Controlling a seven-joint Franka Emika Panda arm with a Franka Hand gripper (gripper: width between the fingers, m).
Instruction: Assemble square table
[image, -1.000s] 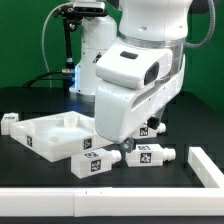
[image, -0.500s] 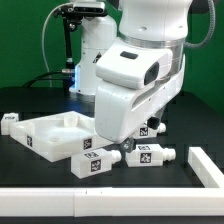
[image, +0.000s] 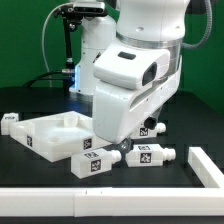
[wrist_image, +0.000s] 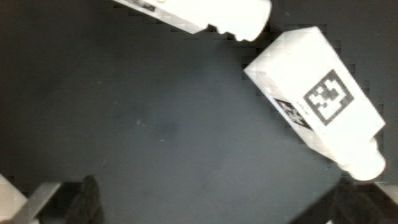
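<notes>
The two-finger gripper (wrist_image: 45, 205) hangs low over the black table (wrist_image: 143, 120). Its dark jaws are spread wide with only bare tabletop between them, so it holds nothing. In the wrist view a short white plastic peg leg with a black-and-white square tag (wrist_image: 317, 95) lies flat near the fingers but outside them.

In the exterior view the bulky white arm (image: 130, 85) leaves the gripper's dark fingertips in view. Two tagged legs (image: 92, 163) (image: 148, 155) lie on their sides near the table's front edge, just behind the long white border wall (image: 60, 205). The white square tray-like top with raised rim (image: 35, 137) sits towards the exterior view's left, and no leg appears fitted to it.

This looks like the reach for a leg. The next move calls for centring the jaws across that leg's narrow body, lowering, then closing.
</notes>
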